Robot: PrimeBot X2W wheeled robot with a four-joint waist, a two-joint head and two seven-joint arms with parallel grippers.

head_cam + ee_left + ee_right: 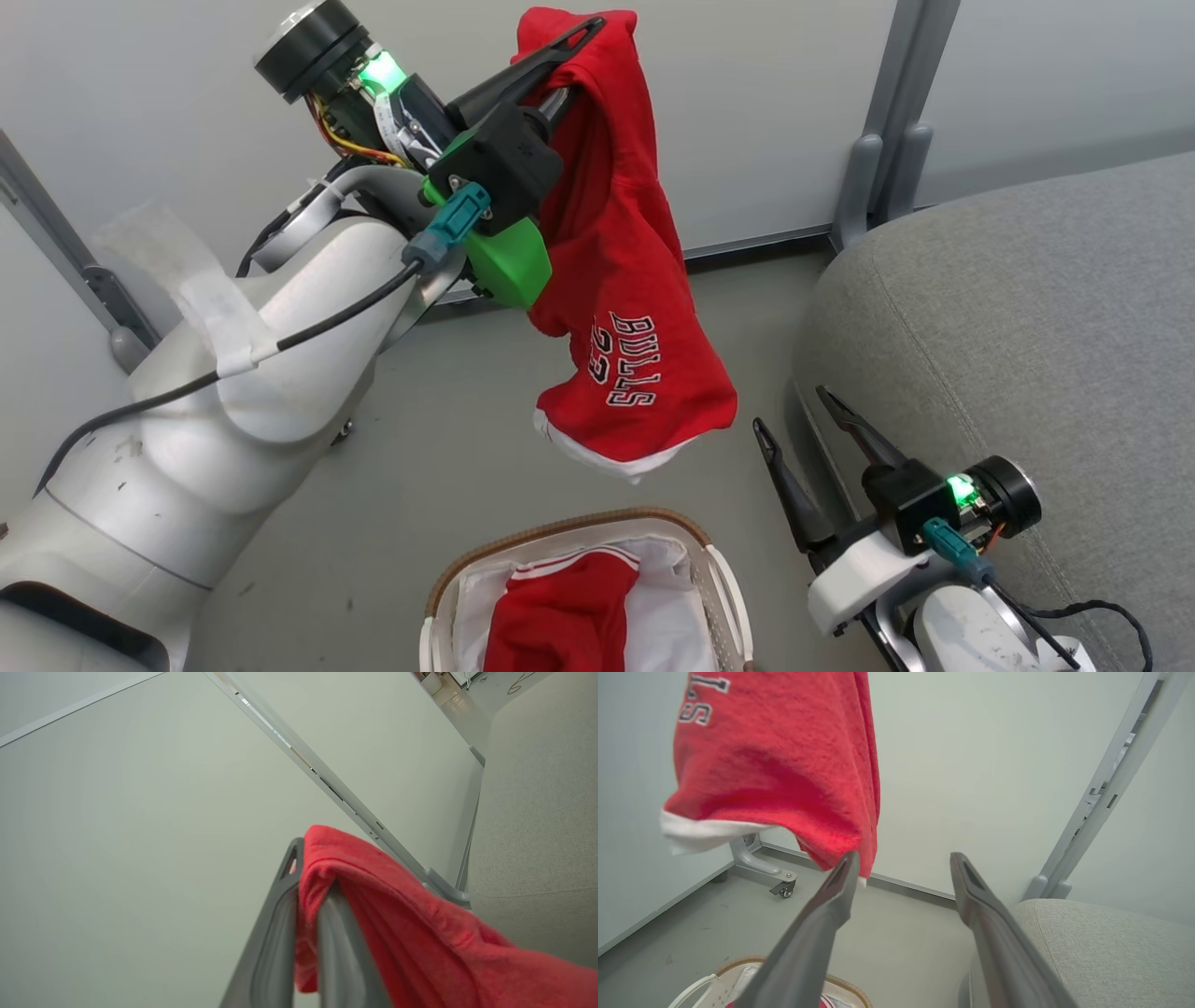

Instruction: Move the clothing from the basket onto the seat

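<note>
BULLS 23 garment (621,280) hangs in the air from the raised left gripper (571,58), whose fingers are clamped on its top fold. It is over the floor (448,448), just behind basket (569,521) and left of seat (1027,308). Second red garment (560,616) lies in basket. The right gripper (794,409) has its fingers apart and empty, at the seat's front edge, possibly touching it.

My left arm (280,355) is raised high, left fingers (497,84) pinched on the red garment (621,252); right fingers (794,495) are low and apart.

Jersey (621,280) hanging above basket (724,583), another garment (560,616) in basket, seat (1027,308) right of basket
</note>
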